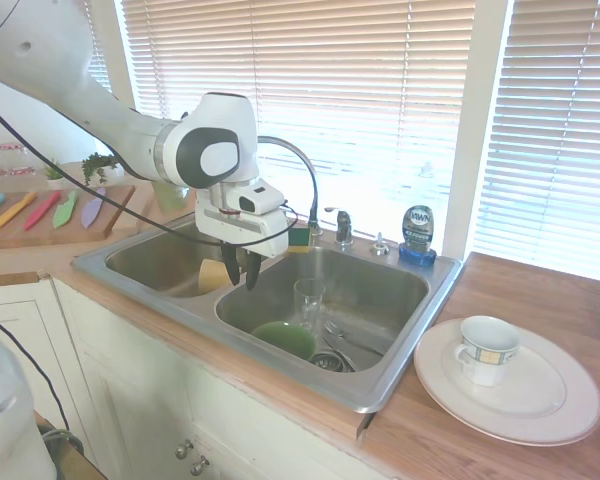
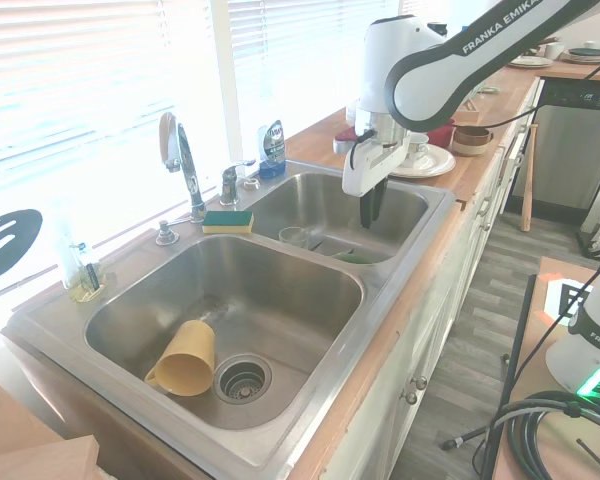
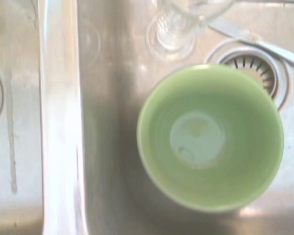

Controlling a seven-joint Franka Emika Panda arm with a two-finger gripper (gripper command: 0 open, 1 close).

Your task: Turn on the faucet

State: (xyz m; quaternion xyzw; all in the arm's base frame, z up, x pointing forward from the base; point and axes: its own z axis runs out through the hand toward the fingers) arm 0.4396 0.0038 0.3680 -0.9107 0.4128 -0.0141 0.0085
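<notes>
Standing on sink's back rim btwn the two basins, faucet [image 1: 302, 175] w/ lever handle [image 1: 341, 224] is well apart from gripper [image 1: 239, 277]. Gripper hangs over green bowl's basin, fingers about half open, holding nothing. Green bowl [image 3: 209, 137] & glass [image 1: 308, 298] sit below.

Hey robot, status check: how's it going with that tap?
Gripper empty, jaws about half open, above the green bowl's basin. Faucet handle untouched. Nothing in the way.

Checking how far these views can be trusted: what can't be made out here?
- Faucet lever: too small in the first exterior view to read its position.
- Claw: fingers about half open, exact gap unclear.
- Dish-soap bottle: label too small.
- Glass: top cut off by the wrist view's edge.
</notes>
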